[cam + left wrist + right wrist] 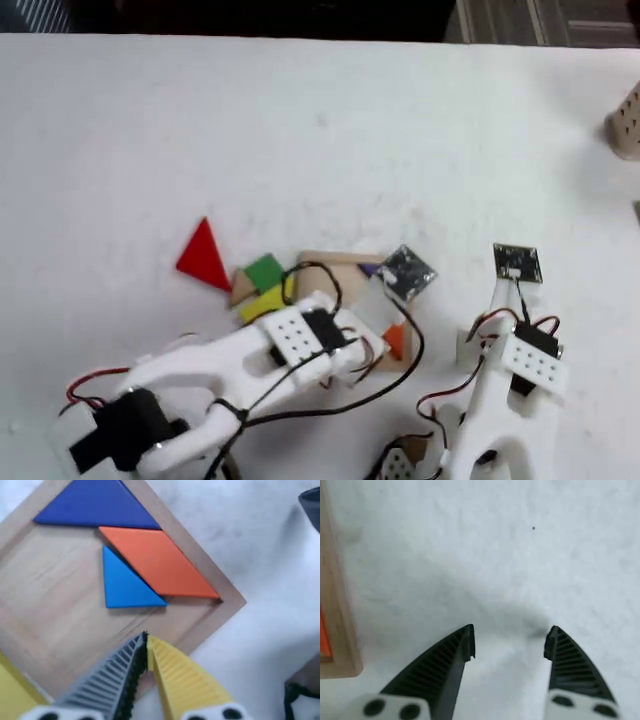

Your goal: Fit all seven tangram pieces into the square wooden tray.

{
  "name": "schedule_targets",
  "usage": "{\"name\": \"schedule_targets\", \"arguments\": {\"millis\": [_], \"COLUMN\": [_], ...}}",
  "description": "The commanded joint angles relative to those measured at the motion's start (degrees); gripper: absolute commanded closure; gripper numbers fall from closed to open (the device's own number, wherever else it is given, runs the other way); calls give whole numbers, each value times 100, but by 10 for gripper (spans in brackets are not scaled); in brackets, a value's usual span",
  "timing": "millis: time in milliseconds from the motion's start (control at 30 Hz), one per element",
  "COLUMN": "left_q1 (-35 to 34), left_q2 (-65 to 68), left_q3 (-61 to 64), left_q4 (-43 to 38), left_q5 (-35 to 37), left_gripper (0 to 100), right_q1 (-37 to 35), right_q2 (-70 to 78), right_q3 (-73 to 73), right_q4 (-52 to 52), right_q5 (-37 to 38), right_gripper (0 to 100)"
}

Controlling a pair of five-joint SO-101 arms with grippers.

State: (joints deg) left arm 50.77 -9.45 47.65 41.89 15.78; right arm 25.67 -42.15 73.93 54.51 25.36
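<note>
The left arm (250,350) stretches low across the white table (320,130) over the square wooden tray (335,268) by the near edge. The left gripper (146,641) is pinched closed on nothing, just inside the tray's rim. The right gripper (510,640) is spread apart over bare table beside the tray. A dark blue triangle (95,505), orange parallelogram (157,562) and light blue triangle (125,582) lie in one tray corner.

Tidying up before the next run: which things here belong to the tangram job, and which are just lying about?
Job: wooden tray, dark blue triangle, light blue triangle, orange parallelogram, red triangle, green square, yellow piece.
Lying about: perforated beige object.
</note>
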Motion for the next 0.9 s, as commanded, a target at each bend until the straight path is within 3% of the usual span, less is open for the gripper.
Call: {"name": "schedule_targets", "arguments": {"millis": [0, 267, 867], "left_q1": [-4, -330, -374], "left_q2": [-127, 1103, 1147], "left_q3": [-79, -985, -1178], "left_q4": [-193, -176, -484], "left_q5": [79, 79, 79], "left_gripper": [978, 978, 978], "right_q1": [-31, -31, -31], "right_q2": [-145, -145, -154], "right_q3": [-26, -26, -26], "right_q4": [-84, -84, -84], "right_q5": [62, 62, 70], "right_gripper": [772, 772, 772]}}
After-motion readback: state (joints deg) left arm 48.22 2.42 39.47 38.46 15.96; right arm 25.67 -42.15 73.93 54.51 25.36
